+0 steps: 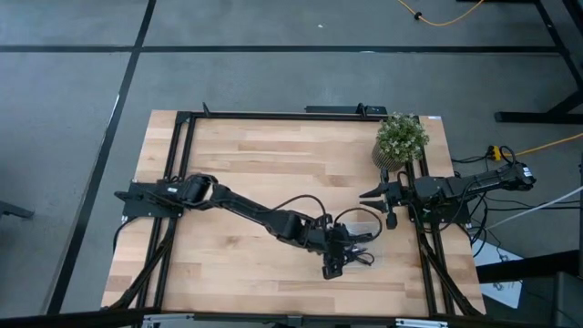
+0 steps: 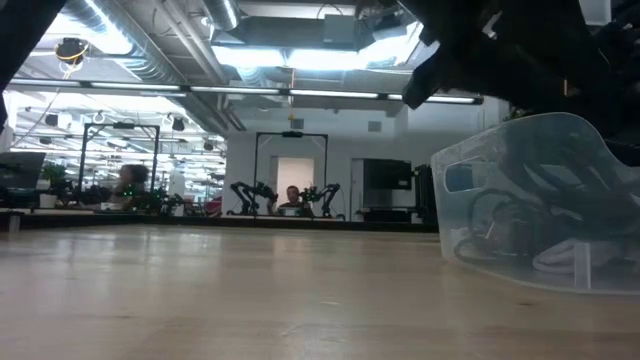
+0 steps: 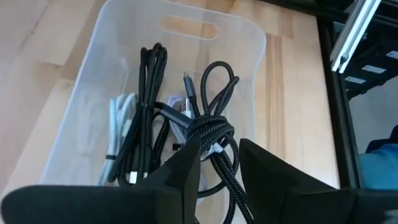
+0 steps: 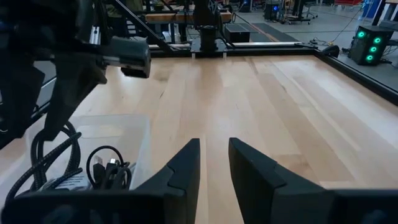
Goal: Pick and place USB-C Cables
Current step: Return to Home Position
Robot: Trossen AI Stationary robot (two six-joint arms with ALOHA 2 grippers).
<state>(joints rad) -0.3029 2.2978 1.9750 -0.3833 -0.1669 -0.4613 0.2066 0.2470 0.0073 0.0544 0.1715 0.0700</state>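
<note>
A clear plastic bin (image 3: 93, 81) (image 1: 364, 221) stands on the wooden table near its right edge and holds several USB-C cables: a black bundle (image 3: 149, 106), a pale one (image 3: 118, 118) and a braided black bundle (image 3: 214, 127) on top. My left gripper (image 3: 219, 146) (image 1: 351, 248) hangs over the bin, slanting down, open, its fingers on either side of the braided bundle's loops. My right gripper (image 4: 214, 155) (image 1: 387, 196) waits open at the table's right edge, with nothing between its fingers. My left gripper has the braided bundle's lower loops (image 3: 224, 171) running between its two fingers, and one fingertip (image 3: 194, 149) stands right at the bundle's wrapped middle. I cannot tell whether either finger touches it. The bundle lies on the other cables inside the bin.
A small potted plant (image 1: 401, 138) stands at the far right corner. A black frame rail (image 1: 424, 228) runs along the table's right edge, close behind the bin. The wide middle and left of the tabletop (image 1: 255, 164) is bare wood.
</note>
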